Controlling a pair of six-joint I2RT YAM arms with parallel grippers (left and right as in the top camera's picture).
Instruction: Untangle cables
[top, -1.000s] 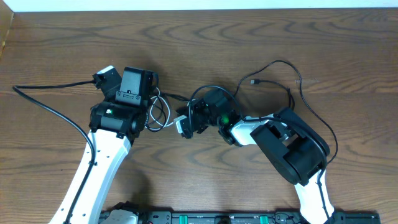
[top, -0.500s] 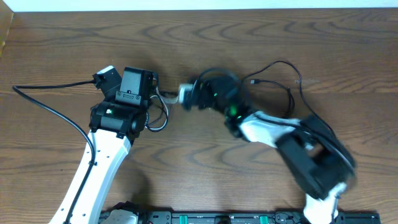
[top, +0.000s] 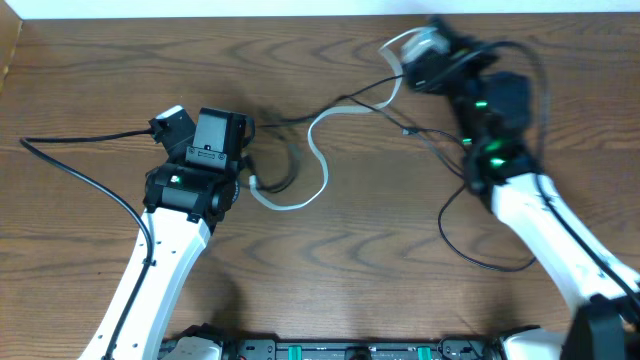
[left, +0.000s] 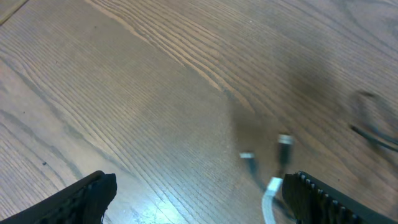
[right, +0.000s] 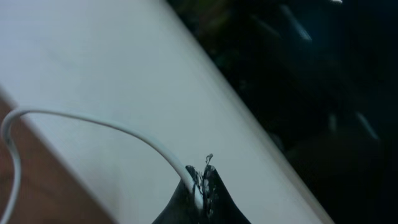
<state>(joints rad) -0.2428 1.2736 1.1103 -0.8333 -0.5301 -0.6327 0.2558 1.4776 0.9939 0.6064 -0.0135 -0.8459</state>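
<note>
At the far right of the worktop (top: 350, 270), close to its far edge, the right gripper (right: 200, 182) is clenched on the white cable (top: 322, 150). The right wrist view shows its tips pinched together, with the cord coming out between them and arcing up to the left. Overhead, this gripper is blurred.

From it the white cable runs down and leftward across the wood, bends in a loop near the middle, and ends just beside the left gripper (left: 198, 186).

Left gripper: released, jaws standing wide apart, nothing held. In the left wrist view the white cable's end lies on the wood next to the finger (left: 329, 202) at the right of that view. Two small plug ends (left: 285, 140) lie just beyond it, both blurred.

Black cables (top: 446, 215): one thin cord runs alongside the white cable between the two arms. A small dark loop lies beside the left gripper, within the white loop. Another sprawls in a wide curve under the right arm. Whether black and white cords are knotted where they cross cannot be told.
</note>
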